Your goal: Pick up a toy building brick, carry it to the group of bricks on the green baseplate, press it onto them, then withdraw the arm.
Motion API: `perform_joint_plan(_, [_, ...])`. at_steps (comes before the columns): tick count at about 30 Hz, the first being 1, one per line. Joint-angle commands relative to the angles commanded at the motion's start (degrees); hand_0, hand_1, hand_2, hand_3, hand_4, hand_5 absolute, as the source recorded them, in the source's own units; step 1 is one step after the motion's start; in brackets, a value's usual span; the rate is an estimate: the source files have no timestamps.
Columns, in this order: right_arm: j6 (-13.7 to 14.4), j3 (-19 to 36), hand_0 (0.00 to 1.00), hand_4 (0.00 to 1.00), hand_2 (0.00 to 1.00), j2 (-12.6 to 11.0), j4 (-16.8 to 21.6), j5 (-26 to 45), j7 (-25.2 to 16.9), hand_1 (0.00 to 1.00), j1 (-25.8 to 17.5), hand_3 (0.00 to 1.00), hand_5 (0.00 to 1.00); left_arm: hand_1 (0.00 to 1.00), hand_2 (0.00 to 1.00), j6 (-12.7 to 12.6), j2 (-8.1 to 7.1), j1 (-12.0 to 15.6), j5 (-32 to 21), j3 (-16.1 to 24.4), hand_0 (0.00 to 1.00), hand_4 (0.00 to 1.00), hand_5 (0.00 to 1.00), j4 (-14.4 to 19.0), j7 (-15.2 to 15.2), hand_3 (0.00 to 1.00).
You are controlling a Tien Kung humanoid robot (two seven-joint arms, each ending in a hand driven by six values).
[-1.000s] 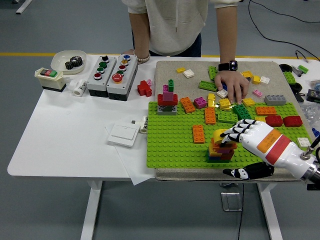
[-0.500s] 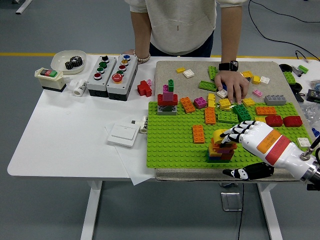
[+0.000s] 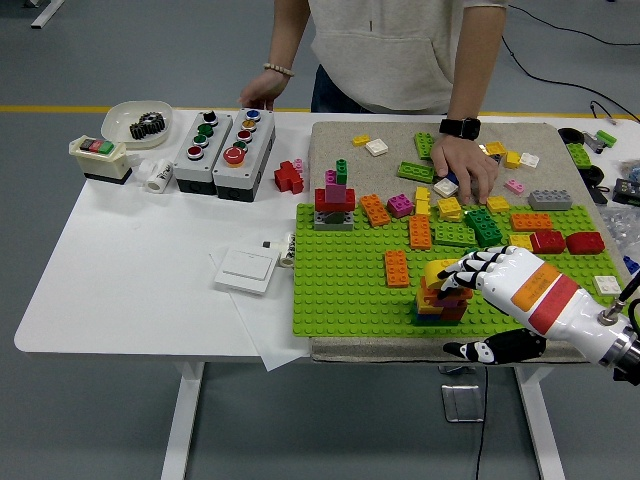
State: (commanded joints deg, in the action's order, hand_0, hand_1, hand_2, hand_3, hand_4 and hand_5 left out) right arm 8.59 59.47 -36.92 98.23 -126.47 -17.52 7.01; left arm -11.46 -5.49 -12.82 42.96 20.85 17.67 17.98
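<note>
While our right hand (image 3: 497, 277) reaches in from the lower right of the frame, its fingers (image 3: 466, 272) curl narrowly over the top of the brick stack (image 3: 441, 295), touching it. We see the stack in yellow, orange, red and blue layers, standing on the green baseplate (image 3: 345, 285) right of centre.

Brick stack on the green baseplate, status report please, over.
Right hand fingers resting atop brick stack on green baseplate. Left hand not in view. Person's hand on loose bricks beyond, clear of stack.
</note>
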Motion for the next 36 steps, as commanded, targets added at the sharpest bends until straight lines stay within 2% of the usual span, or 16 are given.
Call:
perform_joint_plan(20, [2.1,2.3,0.504,0.910,0.685,-0.1,2.3,1.3,-0.4,0.571,-0.5,0.604,0.593,0.768,0.735,0.2,0.06,0.5,0.9,0.5,0.758,0.649,0.661,-0.1,0.2,0.586])
perform_joint_plan(23, [3.2,3.5,0.504,0.910,0.685,0.1,2.3,2.7,-0.4,0.571,-0.6,0.604,0.593,0.768,0.735,0.2,0.08,0.7,1.0,0.5,0.758,0.649,0.661,-0.1,0.2,0.586])
perform_joint_plan(24, [3.7,4.0,0.594,0.909,0.702,0.2,2.1,4.0,-0.3,0.610,-0.7,0.619,0.594,0.768,0.735,0.2,0.08,0.7,1.0,0.6,0.758,0.649,0.661,-0.1,0.2,0.587])
perform_joint_plan(26, [4.8,5.0,0.594,0.909,0.702,0.4,1.8,5.9,0.0,0.610,-0.5,0.619,0.594,0.768,0.735,0.2,0.08,0.8,1.1,0.6,0.758,0.649,0.661,-0.1,0.3,0.587])
perform_joint_plan(29, [6.2,6.5,0.594,0.909,0.702,0.7,1.1,12.4,0.3,0.610,0.2,0.619,0.594,0.768,0.735,0.2,0.06,0.9,1.1,0.6,0.758,0.649,0.661,-0.1,0.2,0.587])
perform_joint_plan(30, [6.5,6.9,0.751,0.912,0.760,0.9,0.8,15.0,0.4,0.704,0.5,0.692,0.590,0.766,0.734,0.2,0.05,1.0,1.1,0.7,0.758,0.649,0.662,-0.2,0.2,0.587])
perform_joint_plan(35, [7.3,8.1,0.751,0.912,0.760,1.3,0.0,26.7,0.7,0.704,2.6,0.692,0.590,0.766,0.734,0.2,0.03,1.1,1.2,0.7,0.758,0.649,0.662,-0.3,0.2,0.587])
perform_joint_plan(36, [7.2,8.4,0.813,0.922,0.810,1.4,-0.2,28.9,1.1,0.765,3.2,0.799,0.593,0.768,0.731,0.1,0.02,1.1,1.0,0.6,0.756,0.649,0.661,-0.3,0.2,0.587])
